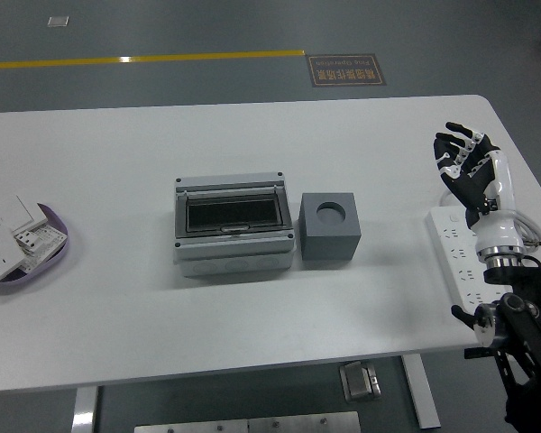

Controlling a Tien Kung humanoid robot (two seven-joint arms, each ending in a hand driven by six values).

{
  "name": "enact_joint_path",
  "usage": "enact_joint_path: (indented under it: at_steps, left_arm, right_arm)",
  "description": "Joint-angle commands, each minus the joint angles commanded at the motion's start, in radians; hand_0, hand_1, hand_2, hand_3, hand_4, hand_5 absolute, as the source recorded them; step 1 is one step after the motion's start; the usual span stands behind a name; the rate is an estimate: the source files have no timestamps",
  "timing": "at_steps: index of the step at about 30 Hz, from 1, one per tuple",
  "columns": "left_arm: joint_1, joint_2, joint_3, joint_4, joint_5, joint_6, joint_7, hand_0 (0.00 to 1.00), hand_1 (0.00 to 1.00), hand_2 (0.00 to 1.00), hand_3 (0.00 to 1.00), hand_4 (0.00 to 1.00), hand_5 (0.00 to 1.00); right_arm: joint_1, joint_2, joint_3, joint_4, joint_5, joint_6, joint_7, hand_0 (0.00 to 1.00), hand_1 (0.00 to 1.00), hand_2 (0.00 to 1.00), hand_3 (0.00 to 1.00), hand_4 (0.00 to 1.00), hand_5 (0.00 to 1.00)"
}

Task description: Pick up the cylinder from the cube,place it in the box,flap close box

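- The right hand [466, 167] is raised over the table's right side, at about 3 o'clock from the cube, well apart from it. Its fingers [453, 149] are spread and slightly bent, gripping nothing.
- The right arm rises from the lower right corner, its white wrist section above the black forearm.
- The grey cube [330, 225] sits near the table's middle, just beside the box at its 3 o'clock side. The round socket in its top looks hollow; no cylinder shows in it or anywhere else on the table.
- The box [233, 237] is a light grey enclosure with a dark see-through flap lying flat over its top. Whether the cylinder lies inside cannot be made out through the flap.
- A white power strip [456, 255] lies along the table's right edge at 4 o'clock from the cube, partly behind the right wrist, with a white cable looping beside it.
- A purple-rimmed tray [41, 255] holding white switch plates [9, 236] rests at the left edge, at 9 o'clock from the box.
- The white table [162, 144] carries all of this.
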Motion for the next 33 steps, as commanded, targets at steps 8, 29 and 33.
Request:
enact_joint_path:
  at_steps: [8,29,33]
  left_arm:
    - [-0.013,0.02,-0.025,0.0,0.014,-0.001,-0.01,0.604,0.583,0.559,0.599,0.667,0.269]
    - [-0.019,0.04,-0.033,0.0,0.03,-0.001,0.007,0.604,0.583,0.558,0.598,0.665,0.265]
    - [-0.02,0.041,-0.036,0.0,0.035,-0.002,0.007,0.603,0.582,0.558,0.598,0.664,0.263]
  right_arm:
    - [0.005,0.011,0.022,0.003,-0.013,0.003,-0.001,0.754,0.654,0.629,0.658,0.743,0.285]
    - [-0.002,0.025,0.104,0.005,-0.005,-0.026,0.016,0.752,0.66,0.659,0.659,0.745,0.283]
    - [0.002,0.029,0.098,0.002,-0.005,-0.025,0.014,0.75,0.661,0.693,0.803,0.751,0.242]
